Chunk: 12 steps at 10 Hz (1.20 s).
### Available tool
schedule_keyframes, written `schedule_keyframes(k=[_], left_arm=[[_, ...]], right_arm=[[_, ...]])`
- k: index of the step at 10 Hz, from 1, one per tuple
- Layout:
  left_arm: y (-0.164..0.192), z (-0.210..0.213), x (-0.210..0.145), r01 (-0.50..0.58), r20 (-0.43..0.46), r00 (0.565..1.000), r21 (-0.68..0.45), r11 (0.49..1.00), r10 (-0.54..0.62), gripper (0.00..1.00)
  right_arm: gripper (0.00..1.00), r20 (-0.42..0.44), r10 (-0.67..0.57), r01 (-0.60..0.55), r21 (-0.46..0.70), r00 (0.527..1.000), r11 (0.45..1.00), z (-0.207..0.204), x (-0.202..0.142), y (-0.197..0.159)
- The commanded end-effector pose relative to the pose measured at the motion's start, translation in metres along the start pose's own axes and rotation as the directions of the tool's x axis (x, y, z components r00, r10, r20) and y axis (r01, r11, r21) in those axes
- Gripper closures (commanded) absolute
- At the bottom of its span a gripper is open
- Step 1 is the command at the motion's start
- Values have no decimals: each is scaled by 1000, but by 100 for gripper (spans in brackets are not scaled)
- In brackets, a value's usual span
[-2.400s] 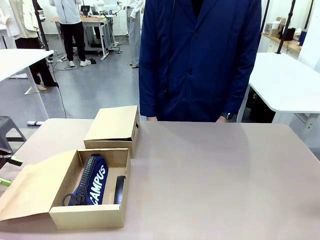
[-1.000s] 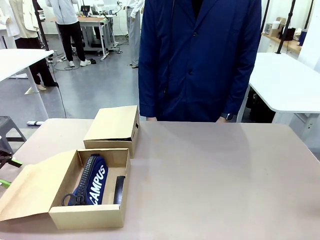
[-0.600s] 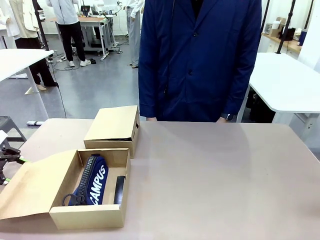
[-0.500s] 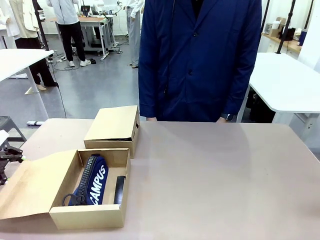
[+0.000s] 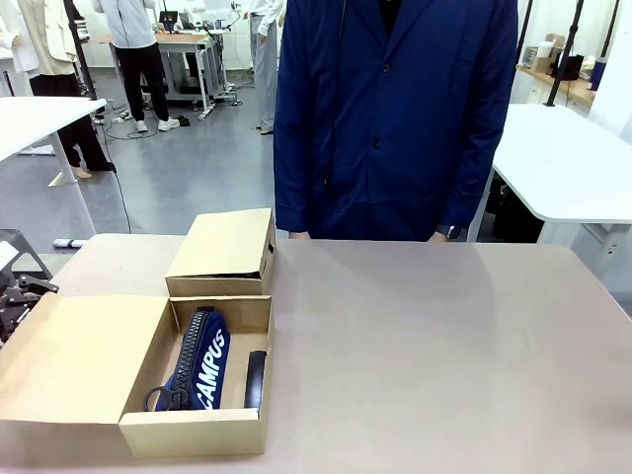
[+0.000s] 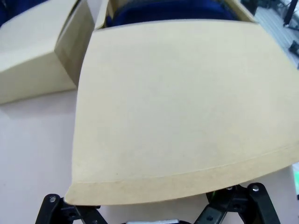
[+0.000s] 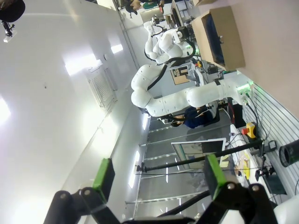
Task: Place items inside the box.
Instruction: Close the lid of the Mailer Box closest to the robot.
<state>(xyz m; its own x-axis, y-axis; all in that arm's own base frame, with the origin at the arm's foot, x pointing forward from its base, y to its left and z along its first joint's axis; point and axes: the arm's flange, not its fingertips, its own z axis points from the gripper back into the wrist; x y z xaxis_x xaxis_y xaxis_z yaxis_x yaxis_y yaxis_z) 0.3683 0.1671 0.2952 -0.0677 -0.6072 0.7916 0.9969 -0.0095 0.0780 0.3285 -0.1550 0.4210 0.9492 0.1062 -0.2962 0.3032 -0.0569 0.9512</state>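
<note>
A: Beige laminate surface, matte and bare on the right side. What is in the open cardboard box?

B: One navy zip pouch lettered "CAMPUS", soft fabric with a heavy zipper along its left edge, lying lengthwise. A slim black item lies beside it against the right wall; I cannot tell what it is.

A: And the lid?

B: The lid flap is folded out flat to the left, plain smooth card. That leaves the cavity exposed for loading from above. A second, closed box stands just behind, touching or nearly so.

A: Left end effector status?

B: It sits at the flap's outer edge. In the wrist view the flap edge crosses just above the black finger bases; the jaws are open, not clamping the card.

A: Right end effector?

B: Fully spread, green pads well apart, nothing between them, aimed away from the work area.

A: The person?

B: Standing at the far edge in a dark blue coat.
</note>
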Motion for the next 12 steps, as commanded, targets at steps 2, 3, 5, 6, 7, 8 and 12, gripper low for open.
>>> schedule_keyframes(k=[2, 3, 5, 6, 7, 8, 12], left_arm=[[-32, -1, -27, 93, 213, 973, 12, 996, -94, 0], [-40, -3, -11, 101, 308, 946, 12, 995, -100, 0], [-53, -8, 26, 118, 412, 902, 46, 992, -126, 0], [-60, -16, 48, 165, 456, 873, 56, 985, -172, 0], [-65, -34, 76, 187, 465, 864, 57, 981, -192, 0], [-65, -57, 97, 190, 476, 859, 50, 980, -191, 0], [-73, -167, 145, 145, 400, 901, 89, 985, -168, 0]], right_arm=[[0, 5, -20, 20, 2, 1000, 1000, -1, -3, 3], [0, 5, -20, 20, 2, 1000, 1000, -1, -3, 3], [0, 5, -20, 20, 2, 1000, 1000, -1, -3, 3], [0, 5, -20, 20, 2, 1000, 1000, -1, -3, 3], [0, 5, -20, 20, 2, 1000, 1000, -1, -3, 3], [0, 5, -20, 20, 2, 1000, 1000, -1, -3, 3], [0, 5, -20, 20, 2, 1000, 1000, -1, -3, 3]])
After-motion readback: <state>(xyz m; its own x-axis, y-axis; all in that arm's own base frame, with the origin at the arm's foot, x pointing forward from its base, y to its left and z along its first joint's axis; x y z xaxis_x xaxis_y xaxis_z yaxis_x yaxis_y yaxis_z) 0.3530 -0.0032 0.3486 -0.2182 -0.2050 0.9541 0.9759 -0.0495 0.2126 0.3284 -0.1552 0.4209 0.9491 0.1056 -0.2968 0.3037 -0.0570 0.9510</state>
